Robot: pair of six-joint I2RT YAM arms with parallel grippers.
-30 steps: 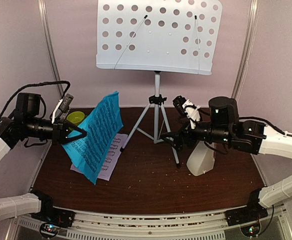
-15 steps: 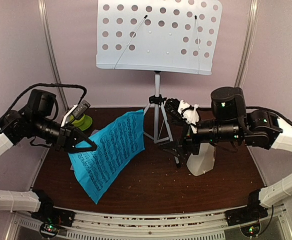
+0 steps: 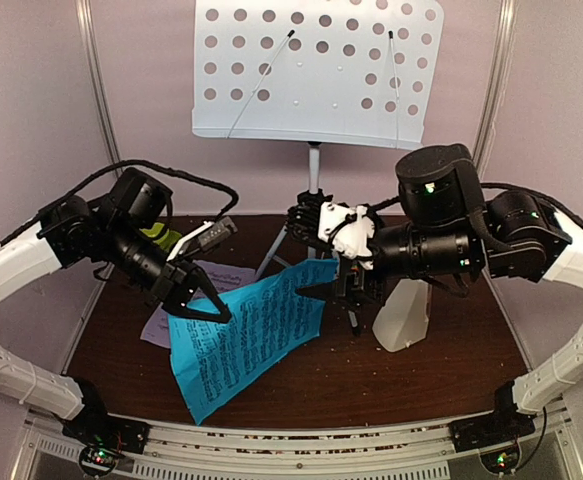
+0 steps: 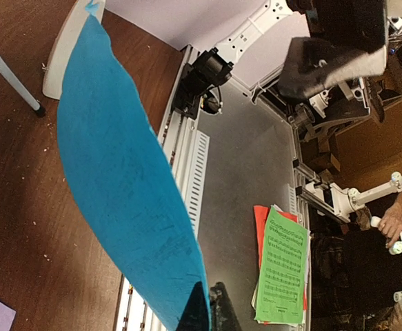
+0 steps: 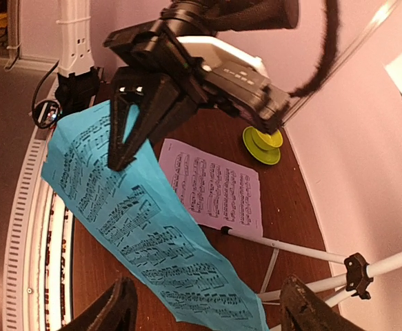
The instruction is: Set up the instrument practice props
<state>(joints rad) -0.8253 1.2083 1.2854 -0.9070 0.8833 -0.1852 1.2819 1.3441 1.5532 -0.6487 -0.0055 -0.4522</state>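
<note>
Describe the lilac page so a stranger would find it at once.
Start at the white perforated music stand at the back, then drop to the brown table left of its tripod. The lilac sheet-music page lies flat there, near the lime-green bowl. Unlike the cyan page, which the left gripper holds in the air, it is pale purple and in no gripper.

Shot from a fixed post high behind both arm bases, facing the back wall, wide enough for the whole brown table (image 3: pixel 421 370) and the white music stand (image 3: pixel 311 110) at its far side. From the left wrist, close in and rolled sideways, looking along the cyan page (image 4: pixel 132 200) toward the front rail (image 4: pixel 187 165) and the room beyond. From the right wrist, low and close, facing the left gripper (image 5: pixel 121 155) and lilac page (image 5: pixel 214 186). Common to all three: the cyan page.
</note>
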